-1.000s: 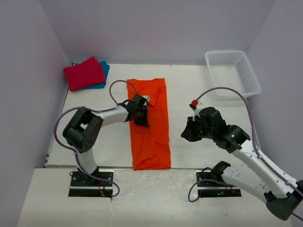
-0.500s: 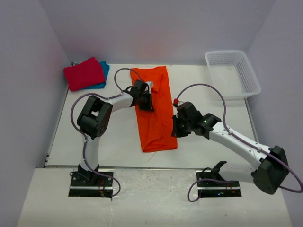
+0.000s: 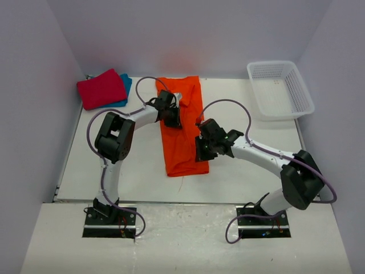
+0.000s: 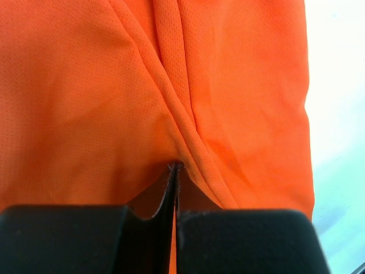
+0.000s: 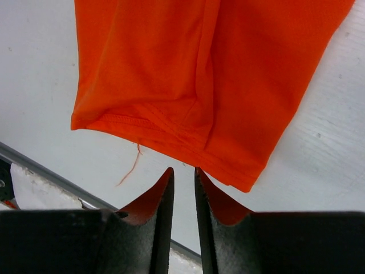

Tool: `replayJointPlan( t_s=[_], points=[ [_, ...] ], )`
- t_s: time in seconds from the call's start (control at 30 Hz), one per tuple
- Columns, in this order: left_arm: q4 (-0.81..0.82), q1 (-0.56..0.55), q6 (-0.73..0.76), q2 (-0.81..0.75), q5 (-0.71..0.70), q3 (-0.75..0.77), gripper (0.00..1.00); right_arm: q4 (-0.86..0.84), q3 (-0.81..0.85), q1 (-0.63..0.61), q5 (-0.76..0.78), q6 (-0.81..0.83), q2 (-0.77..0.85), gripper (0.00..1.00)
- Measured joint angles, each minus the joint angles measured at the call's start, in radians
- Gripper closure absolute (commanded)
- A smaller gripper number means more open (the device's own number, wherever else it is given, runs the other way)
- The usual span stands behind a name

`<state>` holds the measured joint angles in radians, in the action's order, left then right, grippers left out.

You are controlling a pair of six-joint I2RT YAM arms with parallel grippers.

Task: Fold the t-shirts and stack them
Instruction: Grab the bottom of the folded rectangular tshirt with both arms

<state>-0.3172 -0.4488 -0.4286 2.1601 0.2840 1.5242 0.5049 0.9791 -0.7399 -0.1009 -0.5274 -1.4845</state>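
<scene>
Up close, left end effector [image 4: 174, 171] pinches orange t-shirt [image 4: 102, 85]; right end effector [image 5: 183, 171] released.

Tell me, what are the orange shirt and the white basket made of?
The orange shirt looks like thin, matte knit cloth: tiny holes dot it and it creases softly. The basket looks like stiff white plastic, moulded as a lattice, though that is a guess.
</scene>
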Motion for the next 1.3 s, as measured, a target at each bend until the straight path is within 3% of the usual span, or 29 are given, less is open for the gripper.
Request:
replayJointPlan(
  t_s=[0.27,1.0,1.1,1.17,1.3],
  points=[
    [-0.014,0.011,0.011,0.0,0.005,0.004,1.0,-0.036,0.073,-0.01,-0.06,0.012,-0.136,0.67],
    [-0.01,0.024,0.021,0.0,0.044,-0.004,1.0,-0.098,0.094,-0.028,-0.077,0.007,-0.311,0.71],
    [0.001,0.031,0.021,0.0,0.058,-0.011,1.0,-0.102,0.094,-0.031,-0.074,0.003,-0.311,0.75],
    [0.008,0.035,0.021,0.0,0.069,-0.016,1.0,-0.102,0.094,-0.033,-0.073,0.003,-0.312,0.85],
    [0.01,0.041,0.021,0.0,0.083,-0.017,1.0,-0.103,0.094,-0.034,-0.069,-0.003,-0.318,0.95]
  ],
)
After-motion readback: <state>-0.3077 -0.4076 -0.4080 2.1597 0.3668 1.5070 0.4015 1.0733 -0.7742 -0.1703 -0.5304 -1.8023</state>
